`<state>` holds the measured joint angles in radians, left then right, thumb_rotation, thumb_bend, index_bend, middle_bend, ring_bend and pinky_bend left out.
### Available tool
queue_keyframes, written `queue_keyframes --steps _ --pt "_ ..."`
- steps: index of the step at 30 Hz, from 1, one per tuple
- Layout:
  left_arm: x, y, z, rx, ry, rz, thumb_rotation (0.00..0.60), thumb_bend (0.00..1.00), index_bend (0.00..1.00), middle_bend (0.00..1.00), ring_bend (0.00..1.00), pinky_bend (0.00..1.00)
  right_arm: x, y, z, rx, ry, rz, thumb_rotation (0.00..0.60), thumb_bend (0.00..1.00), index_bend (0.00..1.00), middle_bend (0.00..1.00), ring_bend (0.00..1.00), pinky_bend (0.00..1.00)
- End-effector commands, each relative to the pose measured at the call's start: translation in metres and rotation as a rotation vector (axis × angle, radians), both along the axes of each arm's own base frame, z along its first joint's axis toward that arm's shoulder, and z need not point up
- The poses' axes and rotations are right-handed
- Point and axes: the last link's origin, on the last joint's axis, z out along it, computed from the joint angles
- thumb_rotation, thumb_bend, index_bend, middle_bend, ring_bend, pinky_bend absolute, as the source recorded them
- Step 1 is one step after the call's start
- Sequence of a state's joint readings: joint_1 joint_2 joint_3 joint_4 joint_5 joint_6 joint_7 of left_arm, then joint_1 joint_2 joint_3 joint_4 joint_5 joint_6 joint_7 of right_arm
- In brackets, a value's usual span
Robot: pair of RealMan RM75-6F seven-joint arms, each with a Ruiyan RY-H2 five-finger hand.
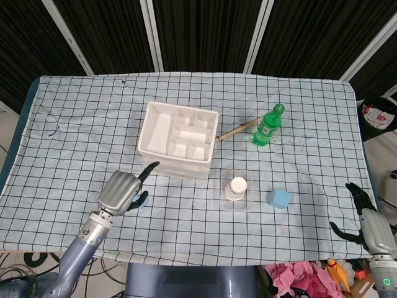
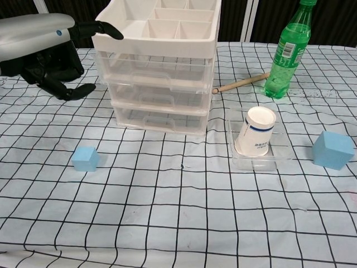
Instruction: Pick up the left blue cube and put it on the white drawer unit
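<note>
The left blue cube (image 2: 85,158) lies on the checked cloth in front of the white drawer unit (image 2: 162,61), to its left. My left hand (image 2: 40,47) hovers well above and behind the cube, level with the unit's top left corner. It holds nothing; one finger points at the unit and the others are loosely bent. From the head view the left hand (image 1: 120,191) covers the cube, beside the drawer unit (image 1: 178,139). My right hand (image 1: 366,222) hangs at the table's right front edge with fingers spread and empty.
A second blue cube (image 2: 333,149) lies at the right. A white cup (image 2: 256,131) lies in a clear tray (image 2: 279,159) at the centre. A green bottle (image 2: 286,50) and a wooden stick (image 2: 241,84) are behind, right of the drawers.
</note>
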<state>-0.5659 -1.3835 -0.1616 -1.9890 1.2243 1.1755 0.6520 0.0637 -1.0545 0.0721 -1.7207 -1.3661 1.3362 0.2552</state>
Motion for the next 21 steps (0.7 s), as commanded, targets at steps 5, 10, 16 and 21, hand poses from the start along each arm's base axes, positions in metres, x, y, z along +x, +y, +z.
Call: queue_keyframes --steps 5,10,16,21 --pt "0.008 0.017 -0.006 0.005 0.083 0.068 0.600 0.41 0.14 0.96 0.91 0.83 0.000 0.000 0.000 0.001 -0.001 -0.001 0.600 0.22 0.06 0.00 0.00 0.19" --pt "0.010 0.022 -0.011 -0.003 0.084 0.094 0.600 0.41 0.16 0.97 0.91 0.83 0.000 0.000 0.000 0.001 -0.003 -0.003 0.600 0.22 0.06 0.01 0.00 0.19" --pt "0.010 0.025 -0.013 -0.007 0.082 0.111 0.600 0.41 0.17 0.97 0.91 0.83 -0.001 -0.001 0.000 0.002 -0.002 -0.003 0.600 0.22 0.06 0.00 0.00 0.19" --pt "0.010 0.028 -0.016 -0.016 0.080 0.126 0.600 0.42 0.22 0.98 0.92 0.84 -0.001 0.000 0.000 0.001 -0.001 -0.003 0.600 0.22 0.06 0.00 0.00 0.19"
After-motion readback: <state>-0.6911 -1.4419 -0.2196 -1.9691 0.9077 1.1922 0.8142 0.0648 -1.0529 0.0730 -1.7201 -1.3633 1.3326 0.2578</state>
